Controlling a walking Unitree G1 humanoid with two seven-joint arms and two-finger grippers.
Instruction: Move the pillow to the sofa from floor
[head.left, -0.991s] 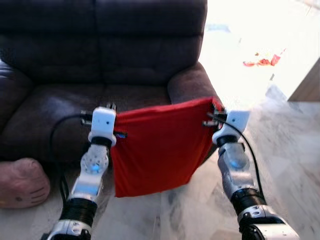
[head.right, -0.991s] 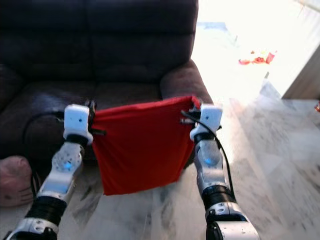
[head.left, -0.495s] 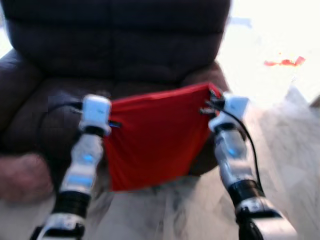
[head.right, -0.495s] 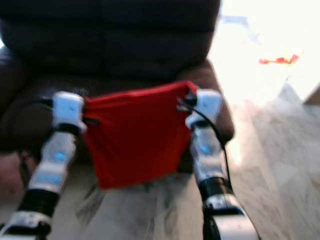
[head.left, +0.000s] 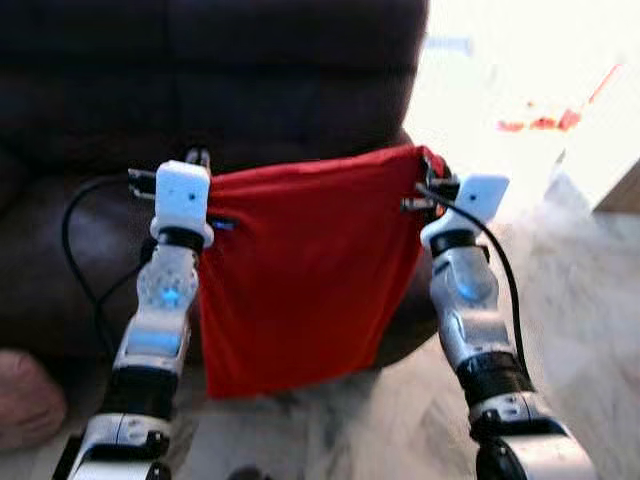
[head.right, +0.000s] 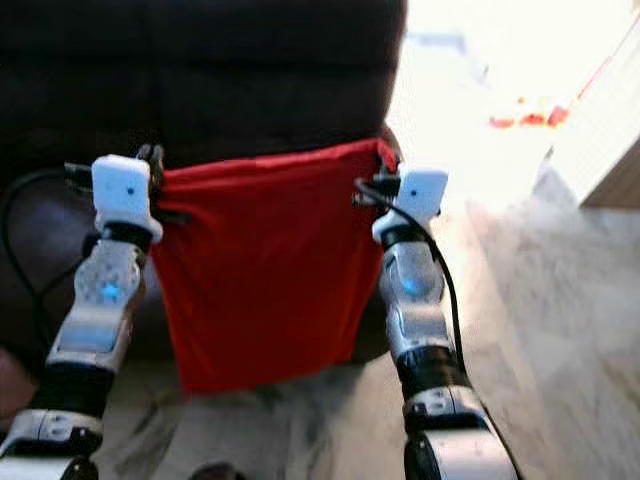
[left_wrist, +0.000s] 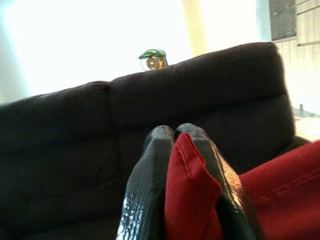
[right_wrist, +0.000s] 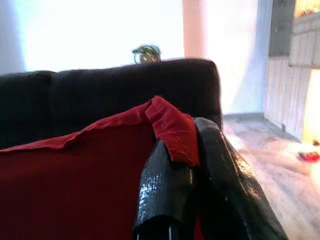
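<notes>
While both fingers (left_wrist: 150, 195) pinch its corners, red pillow (head.left: 305, 270) hangs higher.

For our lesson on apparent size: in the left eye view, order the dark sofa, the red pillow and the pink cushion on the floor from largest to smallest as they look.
1. Sofa
2. Red pillow
3. Pink cushion, partly cut off by the frame edge, so its full size is unsure.

Two silver robot arms raised forward side by side, each gripper pinched on a corner of red fabric.

The left gripper (left_wrist: 175, 131) is at the upper left corner, the right gripper (right_wrist: 187, 150) at the upper right. In both wrist views the two black fingers (left_wrist: 145, 185) press together with a fold of red pillow (head.left: 300, 280) between them. Both forearms angle upward, wrists level, black cables looping beside them.
</notes>
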